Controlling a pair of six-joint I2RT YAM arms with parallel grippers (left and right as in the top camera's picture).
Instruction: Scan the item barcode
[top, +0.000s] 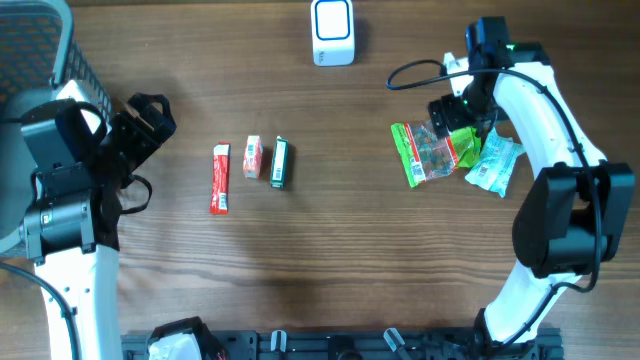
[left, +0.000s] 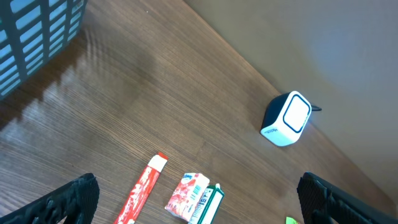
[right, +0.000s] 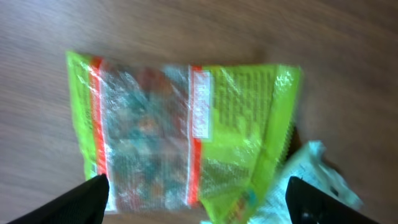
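Wooden table (top: 330, 270), brown grain, lit evenly. White scanner (top: 332, 32) sits at the far edge, centre.

Right gripper (top: 455, 112) hovers over the green snack bag (top: 432, 152). Its fingers (right: 81, 202) are spread wide to either side of the bag and hold nothing. The bag lies flat on the wood, well apart from the scanner. Its right end overlaps a white-and-teal packet (top: 495, 165).

Left gripper (top: 140, 125) is parked at the left near the basket (top: 40, 40), jaws wide and empty. A red stick pack (top: 220, 178), a small red-and-white box (top: 252, 157) and a dark green box (top: 279, 163) lie in a row mid-table.

Risks, as I judge them:
- The film is slick and crinkly, so a pinch on a flat bag may slide off or catch only a fold.
- Closing near the overlap could drag the neighbouring packet along.
- No barcode is legible from the wrist view, so it may end up facing away from the scanner window.
- A limp bag may fold and hide the code.
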